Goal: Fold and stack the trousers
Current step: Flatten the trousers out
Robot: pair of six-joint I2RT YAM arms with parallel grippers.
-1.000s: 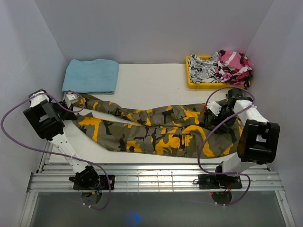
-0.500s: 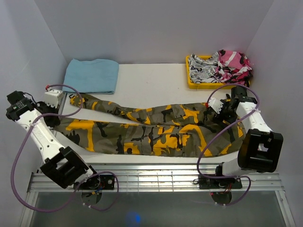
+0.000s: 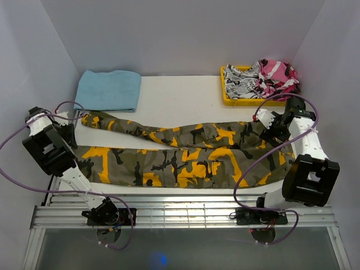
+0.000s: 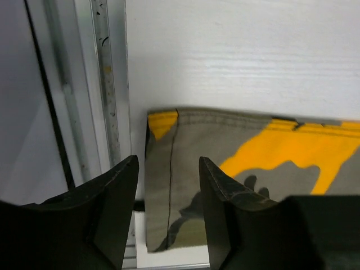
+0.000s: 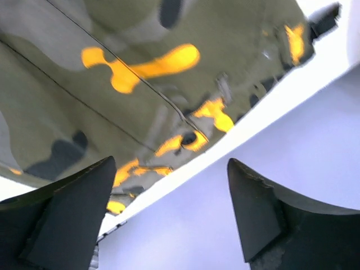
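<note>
The camouflage trousers (image 3: pixel 180 163) lie spread flat across the white table, legs pointing left and waist at the right. In the left wrist view the hem of the near leg (image 4: pixel 174 169) rests on the table by the left rail. My left gripper (image 4: pixel 169 160) hangs just above that hem with its jaws apart and nothing pinched; from above it (image 3: pixel 68 134) sits at the table's left edge. My right gripper (image 3: pixel 271 127) hovers open over the waist end, and the right wrist view shows the waistband and button (image 5: pixel 188 138) beyond its empty gripper (image 5: pixel 171 163).
A folded blue towel (image 3: pixel 108 90) lies at the back left. A yellow tray (image 3: pixel 247 103) at the back right holds a black-and-white printed garment (image 3: pixel 239 84) and a pink camouflage one (image 3: pixel 277 76). Walls close in on both sides; an aluminium rail (image 3: pixel 180 211) runs along the front.
My left gripper has opened and let go of the near leg's hem, after drawing that leg out straight to the left. My right arm has drawn back toward the right wall.
</note>
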